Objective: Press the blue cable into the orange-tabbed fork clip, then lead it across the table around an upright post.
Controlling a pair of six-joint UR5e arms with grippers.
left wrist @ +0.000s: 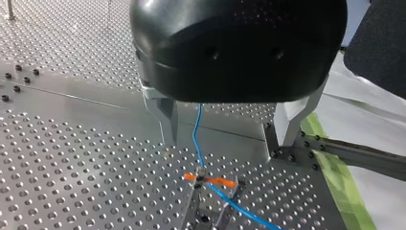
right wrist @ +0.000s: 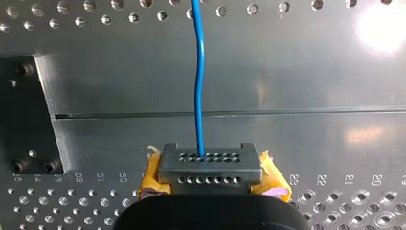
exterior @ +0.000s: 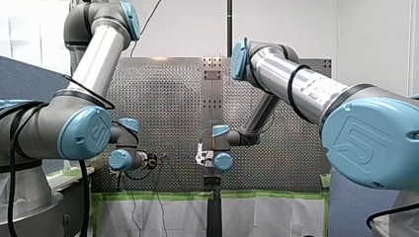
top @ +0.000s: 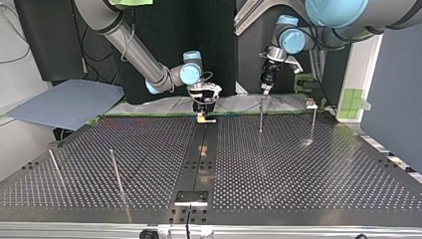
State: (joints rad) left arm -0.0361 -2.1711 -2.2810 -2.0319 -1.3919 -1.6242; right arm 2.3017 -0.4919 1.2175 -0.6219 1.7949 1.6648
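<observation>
One blue cable (left wrist: 196, 139) is crossing the orange-tabbed fork clip (left wrist: 209, 181) on the perforated table (left wrist: 72, 167), rising between the metal fingers (left wrist: 167, 120) of my left gripper (left wrist: 229, 143), which are standing spread, clear of it. My right gripper (right wrist: 210, 167), showing yellow pads (right wrist: 152, 182), is holding the black block on the cable's end close over the table.

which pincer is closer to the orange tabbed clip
Left. The orange-tabbed clip lies just ahead of my open left pincer. My right pincer grips the black block on the blue cable's end over the centre strip, no clip near it.
</observation>
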